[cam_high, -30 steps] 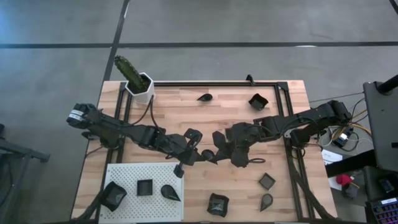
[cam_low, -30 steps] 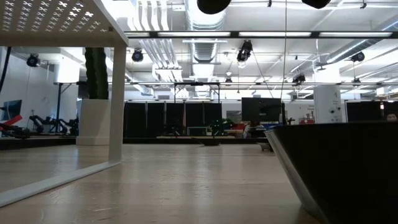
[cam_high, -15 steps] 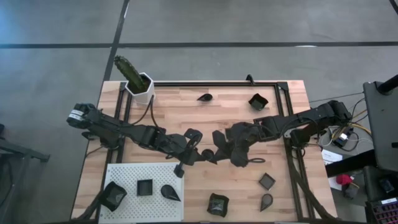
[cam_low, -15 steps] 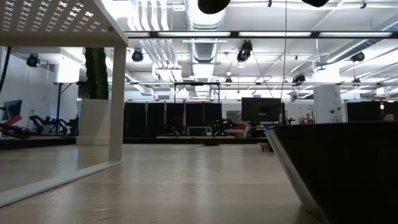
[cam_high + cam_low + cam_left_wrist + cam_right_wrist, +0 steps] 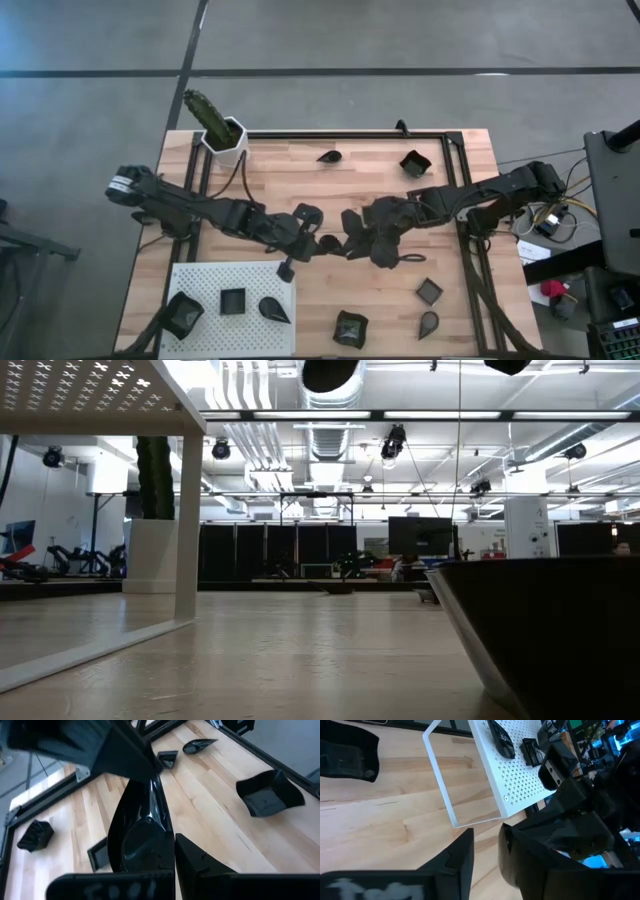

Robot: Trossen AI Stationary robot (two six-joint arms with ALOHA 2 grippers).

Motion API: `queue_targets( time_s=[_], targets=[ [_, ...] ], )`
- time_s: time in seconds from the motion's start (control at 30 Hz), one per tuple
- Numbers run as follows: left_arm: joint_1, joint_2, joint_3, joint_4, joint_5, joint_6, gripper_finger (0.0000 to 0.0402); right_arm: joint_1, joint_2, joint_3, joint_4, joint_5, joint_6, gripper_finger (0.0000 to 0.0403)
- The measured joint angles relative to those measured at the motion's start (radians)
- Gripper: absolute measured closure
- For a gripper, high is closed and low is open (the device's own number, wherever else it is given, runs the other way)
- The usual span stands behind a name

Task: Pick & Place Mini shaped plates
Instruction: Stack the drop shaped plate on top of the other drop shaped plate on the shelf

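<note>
Mid-table, both arms meet nose to nose. My left gripper (image 5: 316, 243) is clamped shut on a teardrop plate (image 5: 141, 832). In the left wrist view the plate stands on edge between my fingers, its long axis running straight out from them toward my right gripper (image 5: 347, 236) opposite.

Right gripper: fingers parted, a clear gap between them in its own wrist view, nothing in it that I can see. Whether it touches the plate's far tip, cannot tell.

Relation that matters: the white perforated board (image 5: 225, 274) lies at the table's near-left corner, just beside my left arm and well off from the right. It already carries three dark plates (image 5: 233, 301). My reading is that the left arm carries this one there.

Other plates lie loose on the wood: two at the far edge (image 5: 413, 163), three near the front right (image 5: 429, 291).

Against a second ago: right fingers were closed, now parted. Left gripper has edged slightly toward its own side. Board and loose plates unchanged.
</note>
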Motion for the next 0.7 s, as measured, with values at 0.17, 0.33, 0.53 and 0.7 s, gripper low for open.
queue_targets(
  time_s=[0.17,0.33,0.53,0.7],
  targets=[
    [-0.012,-0.028,0.000,-0.096,0.006,-0.045,0.0401,0.001,-0.010,0.022,-0.001,0.020,0.019,0.0278],
    [-0.038,-0.071,0.000,-0.186,0.009,-0.105,0.0401,0.000,-0.013,0.052,-0.001,0.138,0.085,0.0279],
    [-0.090,-0.136,0.000,-0.277,0.009,-0.268,0.0401,0.000,-0.014,0.089,-0.001,0.181,0.171,0.0286],
    [-0.165,-0.166,0.000,-0.383,0.003,-0.409,0.0401,0.000,-0.015,0.114,0.000,0.183,0.207,0.0293]
  ],
)
